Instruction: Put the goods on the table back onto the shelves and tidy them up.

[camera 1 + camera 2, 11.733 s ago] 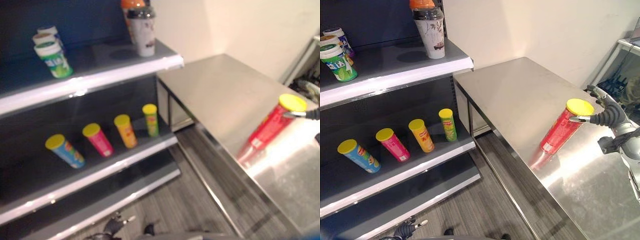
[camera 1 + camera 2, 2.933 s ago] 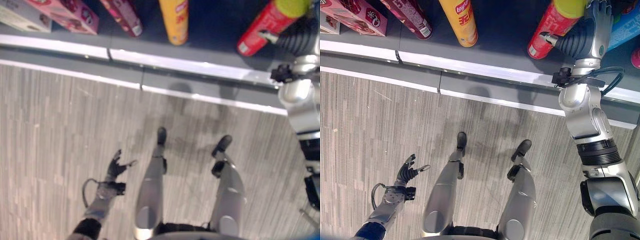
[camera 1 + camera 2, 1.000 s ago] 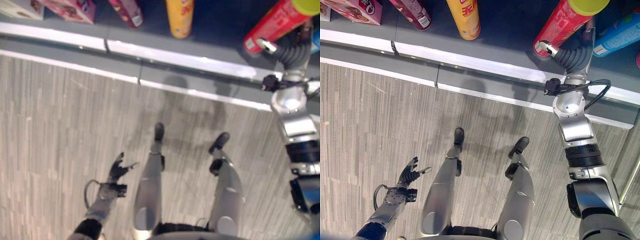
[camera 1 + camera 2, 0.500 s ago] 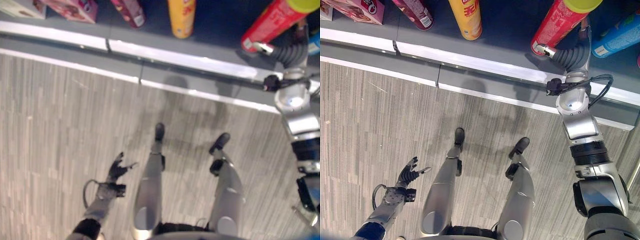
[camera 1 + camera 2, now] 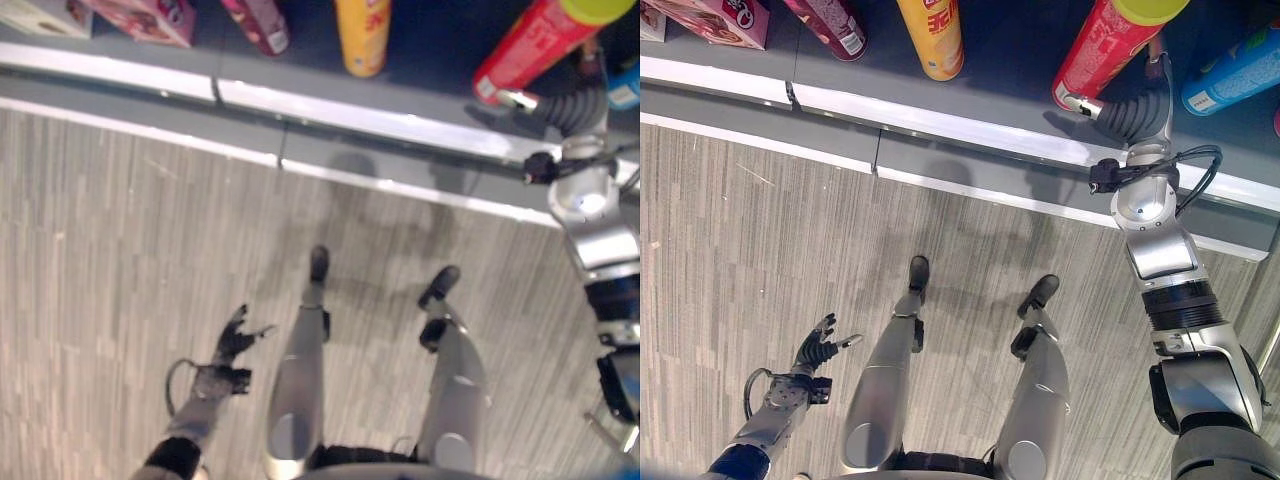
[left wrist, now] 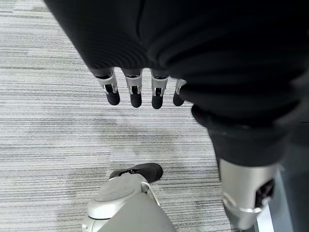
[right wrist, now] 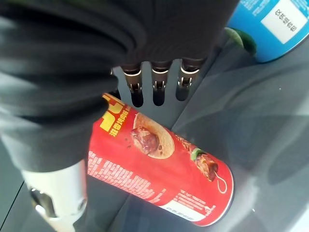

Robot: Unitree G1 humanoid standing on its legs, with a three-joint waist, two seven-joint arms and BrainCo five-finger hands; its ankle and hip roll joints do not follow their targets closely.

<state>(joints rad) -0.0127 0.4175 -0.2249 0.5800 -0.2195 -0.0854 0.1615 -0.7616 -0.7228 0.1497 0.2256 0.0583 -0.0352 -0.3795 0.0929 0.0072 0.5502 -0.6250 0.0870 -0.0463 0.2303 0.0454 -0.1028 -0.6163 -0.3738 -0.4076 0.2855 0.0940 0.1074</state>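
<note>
Right hand [image 5: 1135, 112] beside red can [image 5: 1102, 52]

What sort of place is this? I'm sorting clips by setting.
Probably a shop or a mock retail aisle. A low dark shelf with a pale front rail carries a row of snack goods: a red canister, a yellow canister, a blue canister and pink boxes, above grey plank flooring.

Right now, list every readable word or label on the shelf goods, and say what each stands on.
Red can: large yellow characters, partly behind the right hand; fine print too small to read.
Blue can: white label, print too small to read.
Yellow can: logo cut off at the edge.
Nothing reads clearly.
</note>
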